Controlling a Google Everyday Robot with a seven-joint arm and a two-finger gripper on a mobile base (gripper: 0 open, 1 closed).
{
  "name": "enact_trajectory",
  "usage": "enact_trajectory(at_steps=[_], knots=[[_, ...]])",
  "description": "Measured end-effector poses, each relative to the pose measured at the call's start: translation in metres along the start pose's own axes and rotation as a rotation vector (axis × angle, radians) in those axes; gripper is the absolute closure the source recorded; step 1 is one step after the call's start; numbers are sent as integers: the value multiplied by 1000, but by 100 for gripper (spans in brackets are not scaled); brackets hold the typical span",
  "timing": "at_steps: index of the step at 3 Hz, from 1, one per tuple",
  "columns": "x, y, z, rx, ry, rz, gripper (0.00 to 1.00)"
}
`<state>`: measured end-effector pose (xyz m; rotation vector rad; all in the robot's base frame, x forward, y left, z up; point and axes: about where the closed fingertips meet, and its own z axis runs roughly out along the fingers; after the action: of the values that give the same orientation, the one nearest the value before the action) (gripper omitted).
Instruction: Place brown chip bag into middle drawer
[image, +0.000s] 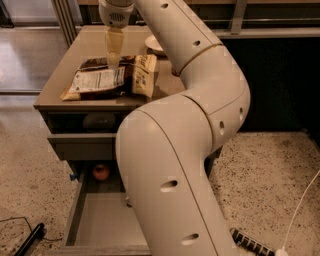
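Camera view: gripper (113, 64), grip state untellable, hangs directly over the brown chip bag's (97, 81) far edge.

The gripper (113, 61) hangs over the left part of the tan cabinet top (85, 45). Just to its right in view lies a cream snack bag (145, 75), and farther back on that side the edge of a white bowl (154, 45) shows. Well below the gripper a dark round object (99, 121) sits in a shadowed slot, with a round red fruit (101, 172) lower still. On the speckled floor (280, 165), a black cable (27, 240) lies far down-left, and a white cord (300, 205) and a black ribbed strip (250, 243) lie far down-right.
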<state>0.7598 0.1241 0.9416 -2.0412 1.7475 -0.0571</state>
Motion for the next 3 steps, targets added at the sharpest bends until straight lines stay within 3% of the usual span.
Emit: enact_trajectory(at_steps=[3], knots=[[-4, 34, 42, -74, -47, 19, 0]])
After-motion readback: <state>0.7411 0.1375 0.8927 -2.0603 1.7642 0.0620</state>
